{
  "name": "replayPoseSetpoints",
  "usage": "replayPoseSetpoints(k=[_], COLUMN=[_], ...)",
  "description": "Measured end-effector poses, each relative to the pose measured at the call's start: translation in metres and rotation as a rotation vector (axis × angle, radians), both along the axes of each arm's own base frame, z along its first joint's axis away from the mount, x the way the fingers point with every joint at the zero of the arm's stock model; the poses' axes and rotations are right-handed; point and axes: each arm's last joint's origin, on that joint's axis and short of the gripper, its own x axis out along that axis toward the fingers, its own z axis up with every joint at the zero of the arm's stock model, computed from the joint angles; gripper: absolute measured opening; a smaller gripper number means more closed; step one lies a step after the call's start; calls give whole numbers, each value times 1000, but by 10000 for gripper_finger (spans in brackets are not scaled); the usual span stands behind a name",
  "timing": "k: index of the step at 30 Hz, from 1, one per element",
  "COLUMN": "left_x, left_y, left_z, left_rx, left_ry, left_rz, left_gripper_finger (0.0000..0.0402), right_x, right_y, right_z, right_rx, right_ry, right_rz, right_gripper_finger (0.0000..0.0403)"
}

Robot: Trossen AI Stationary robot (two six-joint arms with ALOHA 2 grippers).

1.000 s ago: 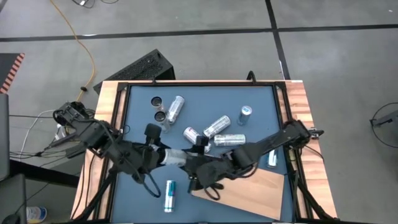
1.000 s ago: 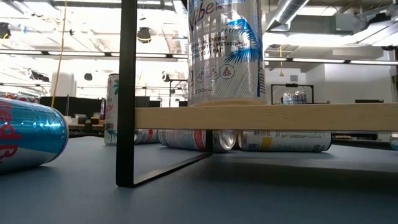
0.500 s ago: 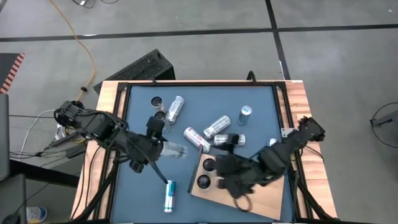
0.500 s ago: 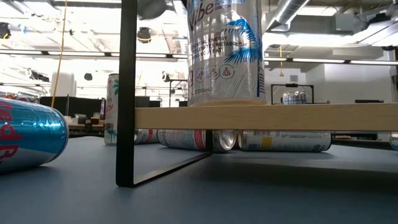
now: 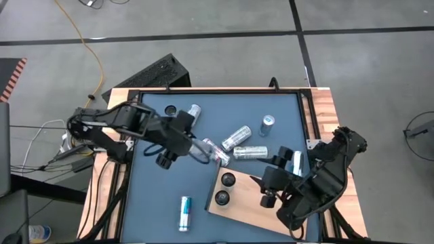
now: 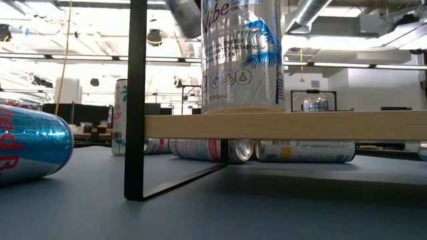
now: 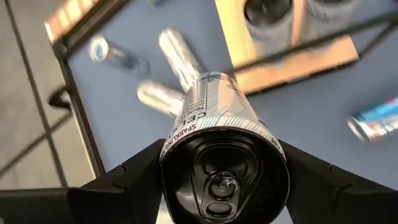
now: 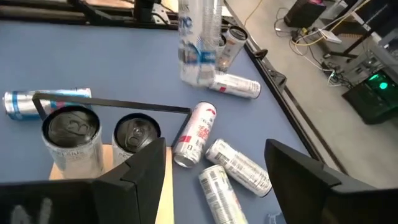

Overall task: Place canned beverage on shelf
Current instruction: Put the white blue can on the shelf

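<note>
Bright even overhead light, soft shadows; held can [image 8: 199, 43] motion-blurred (background cans too).

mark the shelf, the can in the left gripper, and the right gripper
shelf [image 5: 281, 215]: high view, bare board surface.
can [image 7: 219, 146]: left wrist view, its side wall near the top.
right gripper [image 8: 214, 186]: right wrist view, midway between its fingertips.

- My left arm reaches in from the tabletop's left edge toward the middle, and its left claw [image 5: 193, 146] is clamped on a can [image 7: 219, 140], 1 finger pressed on each side.
- My right arm is folded at the right edge, its right claw [image 8: 214, 174] spread wide and holding nothing.
</note>
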Motion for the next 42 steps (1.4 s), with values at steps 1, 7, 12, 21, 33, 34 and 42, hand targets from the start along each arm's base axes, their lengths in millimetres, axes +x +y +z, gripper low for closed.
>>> replayPoseSetpoints(k=[1,7,12,21,33,34,42], left_x=[5,42,55,52,75,78,100], left_y=[-1,-7,-8,-5,-13,-11,-8], left_z=[1,-7,-7,14,9,8,-22], left_rx=[9,84,169,140,66,71,93], left_ry=[7,170,194,42,-47,-45,70], left_rz=[-11,-72,-86,-88,-168,-163,-128], left_gripper_finger=[245,245,245,245,245,245,245], right_x=[0,-2,-4,-11,-14,-15,-14], right_y=[0,3,6,13,20,21,24], right_z=[0,0,0,0,-12,-15,-33], right_rx=[1,20,34,44,72,70,53], right_ry=[-1,-13,-18,-25,-27,-23,-1], right_rz=[0,-4,-1,24,0,-2,-25], right_gripper_finger=[261,261,261,260,260,260,260])
